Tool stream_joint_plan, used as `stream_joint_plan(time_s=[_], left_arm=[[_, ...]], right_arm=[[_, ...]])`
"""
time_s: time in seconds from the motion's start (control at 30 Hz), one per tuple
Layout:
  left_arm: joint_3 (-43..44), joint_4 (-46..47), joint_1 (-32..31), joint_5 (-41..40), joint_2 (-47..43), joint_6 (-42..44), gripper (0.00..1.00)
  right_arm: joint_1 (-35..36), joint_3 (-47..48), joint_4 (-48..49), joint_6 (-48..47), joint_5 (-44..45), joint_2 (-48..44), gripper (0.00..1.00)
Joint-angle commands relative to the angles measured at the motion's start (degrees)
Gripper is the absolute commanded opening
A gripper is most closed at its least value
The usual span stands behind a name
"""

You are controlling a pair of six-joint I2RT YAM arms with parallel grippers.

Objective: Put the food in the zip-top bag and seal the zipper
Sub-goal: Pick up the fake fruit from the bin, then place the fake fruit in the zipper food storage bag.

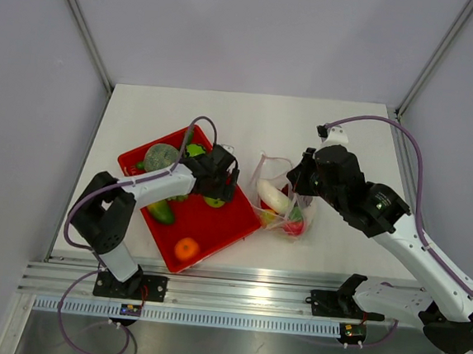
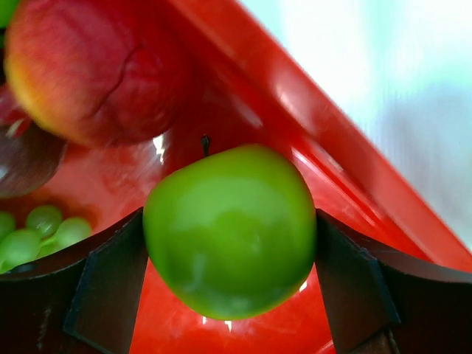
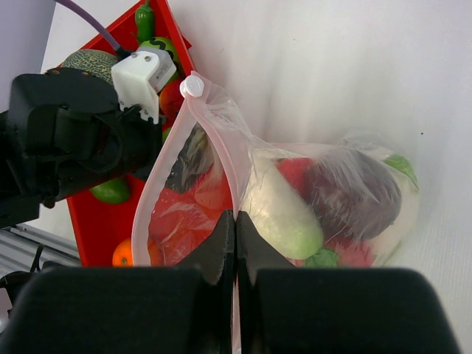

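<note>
**Left pincer.** The left gripper (image 1: 217,185) hangs low over the red tray (image 1: 225,226). A green apple (image 2: 230,228) sits on the tray floor directly between its two dark fingers (image 2: 110,295). In the left wrist view each finger meets a flank of the apple. The jaws stand wide, and it cannot be told whether they clamp the fruit or merely bracket it.

**Right pincer.** The right gripper (image 3: 234,240) is closed. It pinches the rim of the zip-top bag (image 3: 335,158), and the pinkish zipper (image 3: 227,173) runs straight into the closed fingertips. The white slider (image 3: 193,86) sits at the far end of the strip. The bag mouth gapes toward the tray.

**Bag location.** It lies on the white table (image 1: 348,129), just beside the tray's right edge and between the two arms.

**Food in the bag.**
- a white vegetable (image 3: 284,210)
- a dark purple piece (image 3: 354,192)
- red pieces behind the plastic, kind not discernible

**Food on the tray.**
- an orange (image 1: 185,248) near the front corner
- a netted melon (image 1: 162,156) at the back
- a long dark-green piece (image 1: 161,212)
- a red-and-yellow fruit (image 2: 81,66) just beyond the apple
- green grapes (image 2: 40,228) beside the left finger
</note>
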Motion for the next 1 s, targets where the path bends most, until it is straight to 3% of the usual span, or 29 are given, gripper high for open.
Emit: stream_joint_plan(time_s=[0.0,0.2,0.47,0.73,0.97], left_arm=[[3.0,-2.4,0.0,-2.4,-6.8,-0.6,0.59],[10.7,-11.2,0.0,-2.4,-15.6,-0.6,0.54],[23.9,-16.1,0.0,13.2,-22.7,-3.5,0.52],[18.2,0.0,-0.9,34.5,-26.7,-11.6,0.51],[16.6,3.2,-5.2,34.1,-22.5,-13.0,0.51]], right_arm=[[0.0,1.1,1.0,0.5,-0.7,-0.6,0.00],[0.0,0.7,1.4,0.8,-1.4,-0.2,0.00],[0.0,1.1,2.7,1.0,-2.6,0.9,0.00],[0.1,1.8,4.1,1.3,-4.1,2.0,0.00],[0.0,2.1,4.5,2.3,-4.2,1.9,0.00]])
